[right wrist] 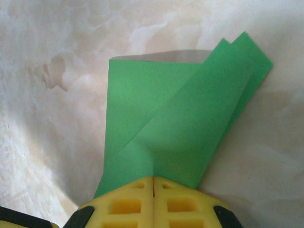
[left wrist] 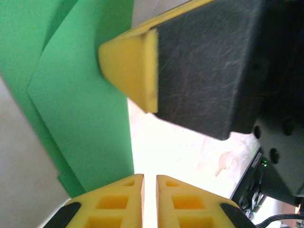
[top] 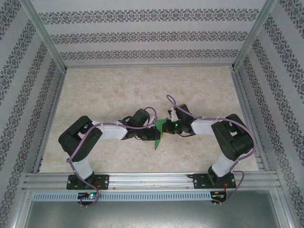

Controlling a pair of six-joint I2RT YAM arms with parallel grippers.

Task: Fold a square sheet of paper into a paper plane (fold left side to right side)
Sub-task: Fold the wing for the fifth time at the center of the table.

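Here the right jaws clamp the folded green paper [right wrist: 166,123], the left jaws barely parted and empty.

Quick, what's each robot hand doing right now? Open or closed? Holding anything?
Left hand: open just a crack, holding nothing.
Right hand: closed, pinching the folded green paper.

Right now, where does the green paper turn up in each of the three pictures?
Top external: green paper mid-table, between the two arms.
Left wrist: green paper on the left side.
Right wrist: green paper in the centre, running down into the right claw.
Shared landmark: the marbled tabletop behind it.
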